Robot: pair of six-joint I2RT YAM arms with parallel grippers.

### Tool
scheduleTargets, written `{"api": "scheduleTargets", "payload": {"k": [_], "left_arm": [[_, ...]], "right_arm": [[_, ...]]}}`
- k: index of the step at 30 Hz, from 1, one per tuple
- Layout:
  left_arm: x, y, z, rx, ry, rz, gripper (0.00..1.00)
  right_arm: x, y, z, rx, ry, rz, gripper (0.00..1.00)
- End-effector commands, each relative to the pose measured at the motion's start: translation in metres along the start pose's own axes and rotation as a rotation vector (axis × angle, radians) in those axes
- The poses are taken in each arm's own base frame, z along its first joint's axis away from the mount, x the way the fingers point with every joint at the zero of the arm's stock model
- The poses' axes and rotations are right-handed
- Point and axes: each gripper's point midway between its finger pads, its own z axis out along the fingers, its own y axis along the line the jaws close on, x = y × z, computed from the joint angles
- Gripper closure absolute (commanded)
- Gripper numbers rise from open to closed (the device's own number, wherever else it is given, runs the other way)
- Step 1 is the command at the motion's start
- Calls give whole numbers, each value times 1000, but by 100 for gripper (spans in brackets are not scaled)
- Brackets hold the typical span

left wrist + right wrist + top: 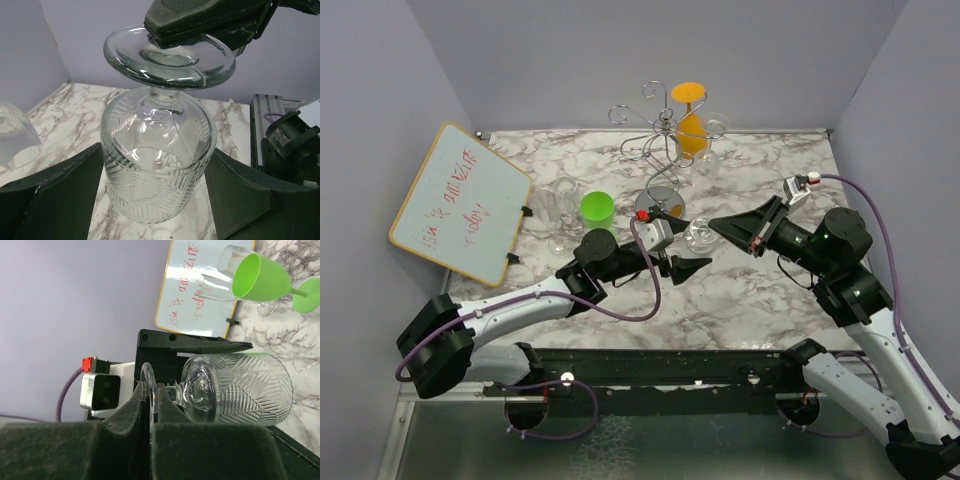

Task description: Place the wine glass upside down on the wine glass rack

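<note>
Top external: the wine glass (700, 235), clear and cut with a pattern, is held up between the two arms near the middle of the marble table (750, 292). It is in front of the wine glass rack (665, 150), whose scroll arms already carry an orange glass (692, 132) hanging foot-up. The right gripper (716, 225) meets the glass from the right and the left gripper (687, 266) from the near left. Here the glass is small and washed by glare, and neither claw's state can be read.

Left wrist: the glass is inverted, foot on top and rim toward the marble. The left fingers (55, 200) are spread wide on either side of the bowl, touching it or just beside it — I cannot tell whether they press. Above, the right gripper is clamped on the foot.

Right wrist: the foot's disc is pinched edge-on between the right fingers (125, 412), and one finger of the left gripper lies along the bowl. The rim hangs well clear of the table. A green glass (260, 277) and a whiteboard (195, 295) stand behind.

This looks like a handover, with the right arm passing the glass, held by the foot, to the left gripper. Next, the left fingers would need to close on the bowl. The right gripper would then let go, and the left arm would slide the stem into a free scroll so the foot hangs on the wire — though the free slots are hard to pick out among the thin wires.
</note>
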Motion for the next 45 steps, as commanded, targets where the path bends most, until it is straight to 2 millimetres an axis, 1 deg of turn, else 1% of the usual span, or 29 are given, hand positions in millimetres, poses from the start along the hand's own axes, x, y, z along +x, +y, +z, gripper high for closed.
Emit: {"api": "scheduleTargets", "payload": {"k": [1, 5, 10, 13, 15, 18, 20, 22, 23, 25, 28, 29, 30, 31, 32, 35, 39, 42, 45], "left_arm": [[-5, 7, -8, 6, -26, 130, 22], [0, 10, -2, 14, -13, 145, 22], [13, 11, 7, 25, 16, 100, 25], [19, 14, 9, 14, 29, 77, 24], [19, 17, 8, -3, 29, 54, 21], [17, 19, 8, -9, 26, 18, 20], [17, 18, 7, 3, 26, 5, 22], [18, 17, 6, 8, 29, -14, 25], [18, 16, 5, 11, 29, -16, 28], [19, 16, 4, 18, 29, -18, 41], [17, 18, 2, 12, 21, -12, 73], [15, 18, 1, 8, 13, -6, 81], [15, 19, -1, 3, 9, 1, 86], [14, 19, -2, -3, 1, 8, 89], [13, 20, -4, -8, -3, 15, 92], [15, 20, -9, -13, -7, 26, 95], [16, 20, -14, -13, -9, 29, 98], [16, 27, -18, -42, -9, 32, 98], [15, 41, -25, -97, -11, 36, 99]], "right_arm": [[0, 18, -4, -64, -2, 62, 99], [1, 16, -3, -66, 4, 92, 99], [2, 19, -3, -109, 2, 116, 99], [2, 21, -3, -122, 6, 120, 99], [4, 22, -3, -131, 15, 117, 99], [3, 23, -3, -135, 14, 111, 99], [4, 22, -3, -134, 12, 109, 99], [4, 21, -3, -131, 11, 108, 99], [4, 20, -3, -131, 8, 109, 99], [4, 18, -3, -126, 10, 113, 99], [5, 14, -2, -119, 10, 115, 99], [5, 14, -1, -116, 9, 113, 99], [4, 12, 0, -108, 7, 111, 98], [4, 9, 1, -100, 5, 109, 94], [4, 6, 2, -89, 4, 107, 87], [3, -2, 4, -64, -3, 104, 65], [2, -8, 7, -49, -12, 100, 41], [-1, -12, 8, -30, -27, 75, 30], [-7, -20, 7, 27, -64, 33, 25]]}}
